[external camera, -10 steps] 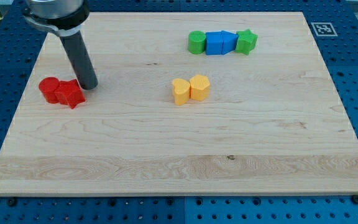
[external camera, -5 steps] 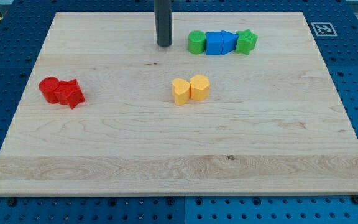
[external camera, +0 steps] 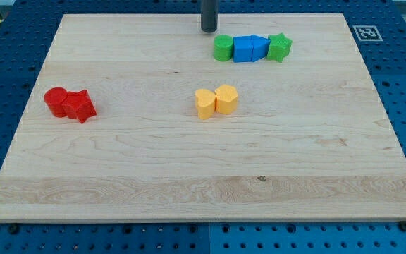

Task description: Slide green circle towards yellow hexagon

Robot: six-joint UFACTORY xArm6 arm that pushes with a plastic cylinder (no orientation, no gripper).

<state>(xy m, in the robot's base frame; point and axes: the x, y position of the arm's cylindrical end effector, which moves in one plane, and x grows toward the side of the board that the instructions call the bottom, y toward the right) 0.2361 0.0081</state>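
The green circle [external camera: 222,48] stands at the view's top, at the left end of a row of blocks. My tip [external camera: 208,30] is just above and left of it, a small gap apart. Two yellow blocks sit side by side near the board's middle: the left one [external camera: 204,103] and the right one [external camera: 226,99]. The right one is the hexagon. They lie below the green circle.
Right of the green circle, touching in a row, are two blue blocks [external camera: 250,49] and a green star [external camera: 279,47]. Two red blocks [external camera: 69,104] sit together at the view's left. The wooden board [external camera: 189,176] lies on a blue pegboard.
My tip has moved from beside the red blocks at the left, across the board to the top, and now stands just above and left of the green circle. No block has moved.
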